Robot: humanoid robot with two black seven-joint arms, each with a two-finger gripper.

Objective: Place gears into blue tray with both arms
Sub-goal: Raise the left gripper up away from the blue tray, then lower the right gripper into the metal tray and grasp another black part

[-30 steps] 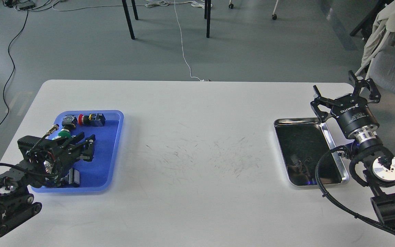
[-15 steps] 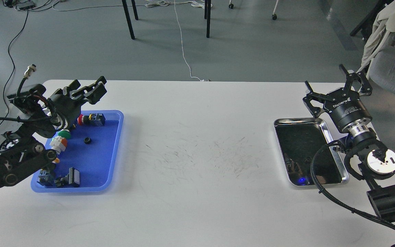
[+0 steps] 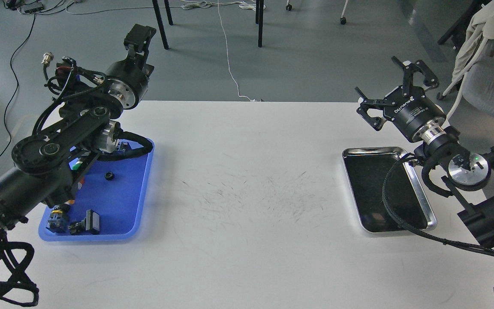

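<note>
One small black gear (image 3: 109, 176) lies on the floor of the blue tray (image 3: 143, 195) at the table's left, with nothing touching it. My left arm is lifted high above the tray's far end and hides part of it. Its gripper (image 3: 139, 35) points away over the table's back edge and looks like one dark block, so its fingers cannot be told apart. My right gripper (image 3: 375, 74) hangs open and empty above the table's far right corner, beyond the steel tray (image 3: 420, 195).
In the blue tray's near end lie a black connector block (image 3: 89, 222) and a blue switch (image 3: 56, 216). The steel tray holds nothing visible. Black table legs (image 3: 160, 25) and a white cable (image 3: 229, 56) are on the floor behind. A chair (image 3: 493, 86) stands at the far right.
My left arm rose out of the blue tray and swung back, leaving a gear on the tray floor. My right gripper lifted up and to the left, staying open.
</note>
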